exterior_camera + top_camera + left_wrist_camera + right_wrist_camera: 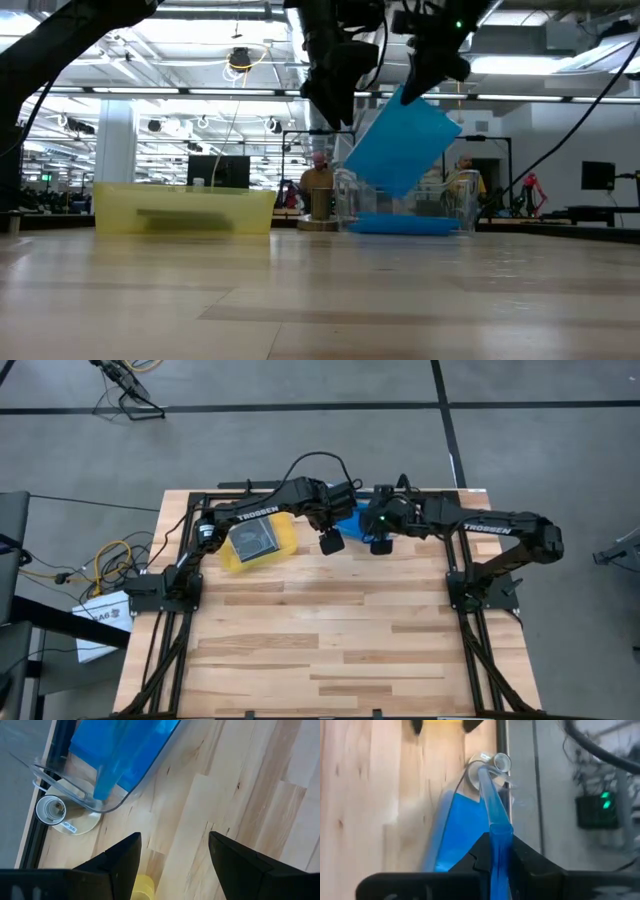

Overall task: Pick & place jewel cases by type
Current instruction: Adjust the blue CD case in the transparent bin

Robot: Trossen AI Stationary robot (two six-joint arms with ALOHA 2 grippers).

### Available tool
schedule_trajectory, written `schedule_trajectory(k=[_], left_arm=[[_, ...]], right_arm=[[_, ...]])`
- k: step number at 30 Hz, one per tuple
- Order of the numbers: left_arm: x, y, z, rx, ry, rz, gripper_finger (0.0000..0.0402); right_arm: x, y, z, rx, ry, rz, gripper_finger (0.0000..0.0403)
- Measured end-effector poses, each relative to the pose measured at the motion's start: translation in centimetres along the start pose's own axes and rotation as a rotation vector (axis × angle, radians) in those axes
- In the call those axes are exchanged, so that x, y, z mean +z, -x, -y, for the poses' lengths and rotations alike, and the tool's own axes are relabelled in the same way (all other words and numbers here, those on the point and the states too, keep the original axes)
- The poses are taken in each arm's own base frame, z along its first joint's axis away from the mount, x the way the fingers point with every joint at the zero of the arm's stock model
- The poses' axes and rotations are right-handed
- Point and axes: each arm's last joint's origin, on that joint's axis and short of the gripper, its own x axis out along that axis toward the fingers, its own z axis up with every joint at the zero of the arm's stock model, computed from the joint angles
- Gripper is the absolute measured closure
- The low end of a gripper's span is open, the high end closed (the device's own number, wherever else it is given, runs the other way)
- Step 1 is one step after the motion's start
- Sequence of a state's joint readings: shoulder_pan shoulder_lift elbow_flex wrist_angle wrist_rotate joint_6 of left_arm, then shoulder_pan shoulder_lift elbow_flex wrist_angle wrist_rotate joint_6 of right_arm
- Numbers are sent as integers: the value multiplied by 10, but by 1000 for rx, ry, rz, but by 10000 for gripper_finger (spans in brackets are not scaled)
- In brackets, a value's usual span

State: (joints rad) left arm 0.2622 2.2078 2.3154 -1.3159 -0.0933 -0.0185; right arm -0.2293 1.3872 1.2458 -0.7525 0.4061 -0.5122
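The right claw (496,851) pinched a blue jewel case (402,140), tilted in the air above the clear tub (462,200), where blue cases (400,225) already lay. The left claw (172,857) hung spread and empty nearby. A grey case (256,541) sat in the yellow tray (287,532); no more showed on the worktop (330,640).

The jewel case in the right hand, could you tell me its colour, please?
Translucent bright blue; the jewel case shows best in the low view, tilted above the clear tub.

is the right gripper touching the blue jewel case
Touching. In the right wrist view the right gripper has both fingers pressed against the edge of the blue jewel case, with no gap; the low view shows it hanging tilted above the clear tub.
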Motion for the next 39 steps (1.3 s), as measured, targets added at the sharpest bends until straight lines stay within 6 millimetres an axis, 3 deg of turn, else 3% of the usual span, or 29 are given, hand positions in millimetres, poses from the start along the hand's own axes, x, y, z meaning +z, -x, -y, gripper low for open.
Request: schedule_trajectory(k=[10, 22, 30, 39], left_arm=[[-2, -1, -9, 3, 23, -22, 175], [-4, 0, -9, -29, -65, -41, 175], [-5, 0, -9, -30, -69, -56, 175], [-5, 0, -9, -30, -69, -56, 175]], right_arm=[[-18, -25, -12, 36, 318, -33, 386], [-40, -49, 8, -4, 458, -33, 385], [-47, -53, 10, 71, 513, -31, 368], [-54, -52, 6, 128, 430, -86, 305]])
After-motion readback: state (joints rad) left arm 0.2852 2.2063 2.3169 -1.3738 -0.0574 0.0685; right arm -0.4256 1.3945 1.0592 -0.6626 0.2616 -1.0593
